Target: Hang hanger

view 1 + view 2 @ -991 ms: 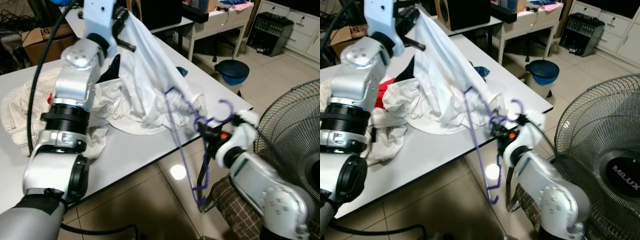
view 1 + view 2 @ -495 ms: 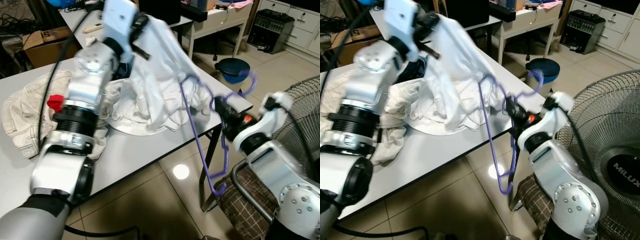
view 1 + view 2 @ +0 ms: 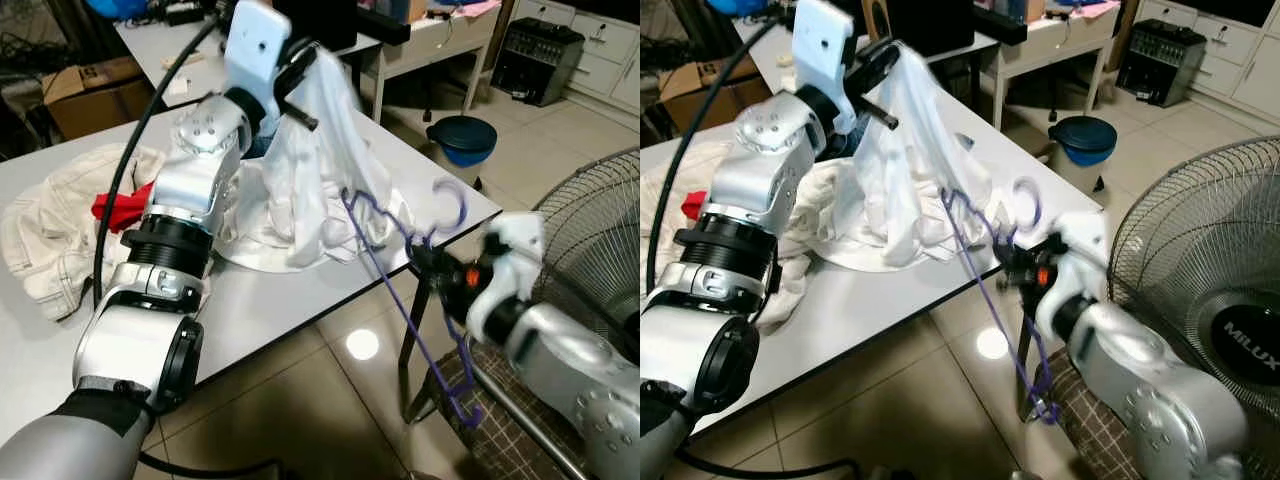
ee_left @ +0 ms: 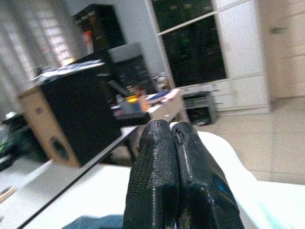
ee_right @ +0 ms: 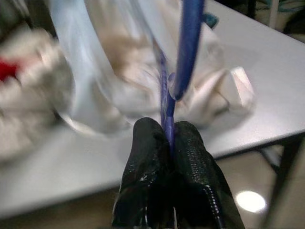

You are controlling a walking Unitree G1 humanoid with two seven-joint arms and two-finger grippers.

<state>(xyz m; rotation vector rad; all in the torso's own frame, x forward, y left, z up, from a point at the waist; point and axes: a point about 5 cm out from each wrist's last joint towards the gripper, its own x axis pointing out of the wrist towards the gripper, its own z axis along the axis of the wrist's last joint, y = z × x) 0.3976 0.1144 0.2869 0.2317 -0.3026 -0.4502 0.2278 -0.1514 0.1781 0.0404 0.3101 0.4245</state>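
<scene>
My left gripper (image 3: 300, 82) is raised over the white table (image 3: 290, 300) and shut on the top of a white garment (image 3: 312, 170), which hangs from it down to the tabletop. In the left wrist view its fingers (image 4: 164, 157) are pressed together with white cloth (image 4: 228, 167) beside them. My right gripper (image 3: 428, 258), off the table's near right corner, is shut on a purple hanger (image 3: 400, 300). The hanger's hook (image 3: 456, 205) points up, its upper end touches the garment, and its lower end hangs over the floor. The right wrist view shows the fingertips (image 5: 152, 138) clamped on the purple wire (image 5: 186, 57).
A heap of beige clothes (image 3: 50, 230) with a red piece (image 3: 115, 208) lies on the table's left. A large standing fan (image 3: 595, 235) is at the right, a checked seat (image 3: 505, 425) under my right arm, a blue bin (image 3: 462, 140) beyond the table corner.
The camera has hardly shifted. My right gripper has moved only slightly with the hanger, whose upper end now meets the garment. The left gripper still holds the garment up.
</scene>
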